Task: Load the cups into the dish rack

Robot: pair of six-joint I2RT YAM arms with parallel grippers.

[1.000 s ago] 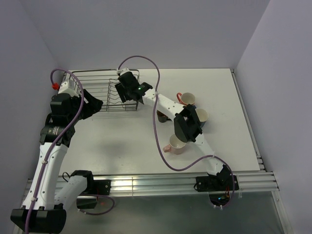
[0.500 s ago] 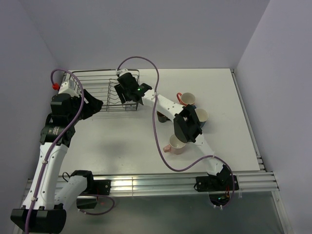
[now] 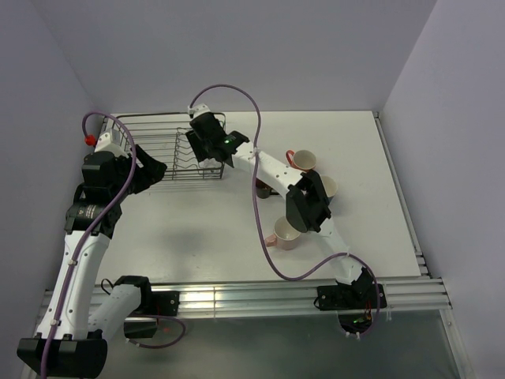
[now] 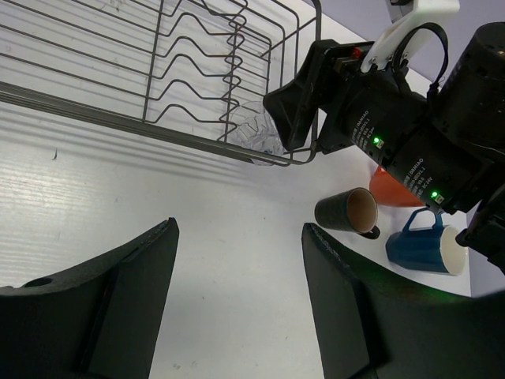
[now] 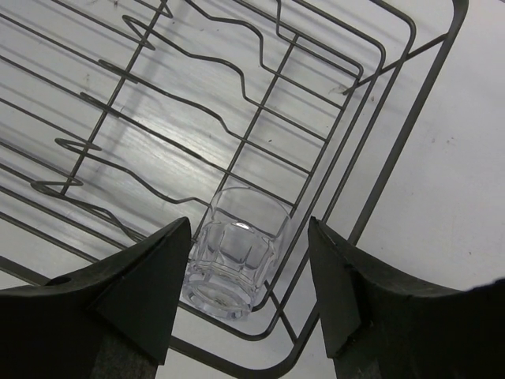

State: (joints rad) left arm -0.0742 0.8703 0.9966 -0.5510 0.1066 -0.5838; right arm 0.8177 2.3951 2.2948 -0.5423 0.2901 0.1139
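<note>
The dish rack (image 3: pixel 158 146) stands at the back left. A clear glass tumbler (image 5: pixel 233 251) rests in its near right corner, tipped against the wires (image 5: pixel 409 118). My right gripper (image 5: pixel 248 229) hangs open just above it, a finger on either side, neither touching the glass. The left gripper (image 4: pixel 241 229) is open and empty over bare table in front of the rack (image 4: pixel 118 117). Upright on the table stand a dark brown mug (image 4: pixel 347 211) and a blue mug (image 4: pixel 422 246), with an orange one (image 4: pixel 394 189) behind. A pink cup (image 3: pixel 286 234) sits nearer the front, under the right arm.
The right arm (image 3: pixel 276 170) stretches diagonally from its base over the group of mugs to the rack. Purple cables loop above both arms. Walls close in the table at the back and left; a rail runs down its right edge.
The right gripper has risen slightly over the rack's right end, and its elbow moved with it. The left arm has stayed still.
</note>
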